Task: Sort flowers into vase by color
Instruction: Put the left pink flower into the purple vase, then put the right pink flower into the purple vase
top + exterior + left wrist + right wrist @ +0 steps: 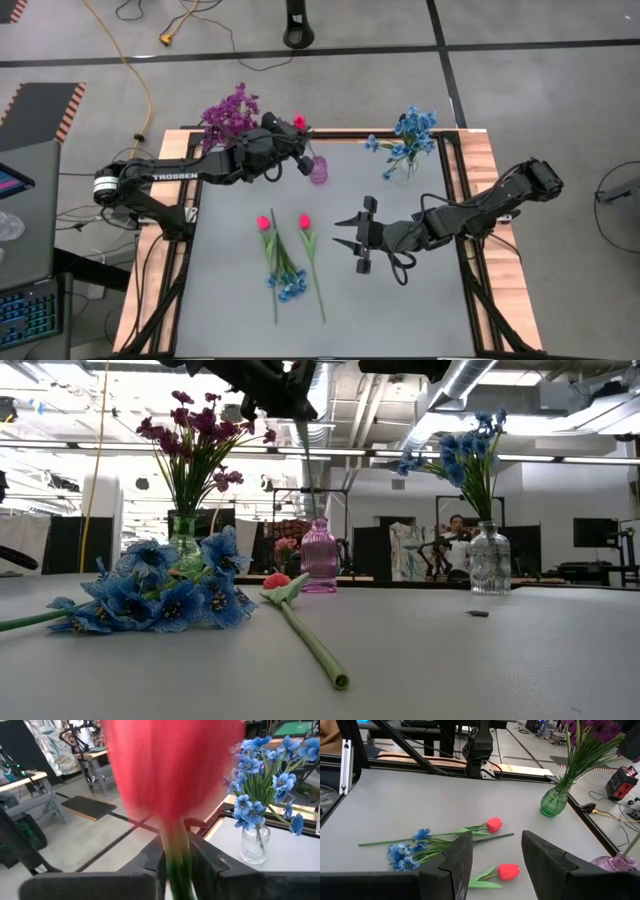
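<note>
left gripper (300, 160) above the pink glass vase (319, 170), fingers closed on a pink-red tulip just below the bud (298, 122), stem largely hidden, right gripper (352, 238) apart over the grey surface (400, 310), two tulips (305, 222) and blue sprig (289, 283) lying loose

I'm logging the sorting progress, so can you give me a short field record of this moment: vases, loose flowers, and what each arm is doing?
green vase: purple flowers
clear vase: blue flowers
pink vase: red tulip stem lowered in
left gripper: above the pink vase, red tulip between its jaws
right gripper: jaws open, hovering mid-table, empty
loose on table: two red tulips, one blue sprig
</note>
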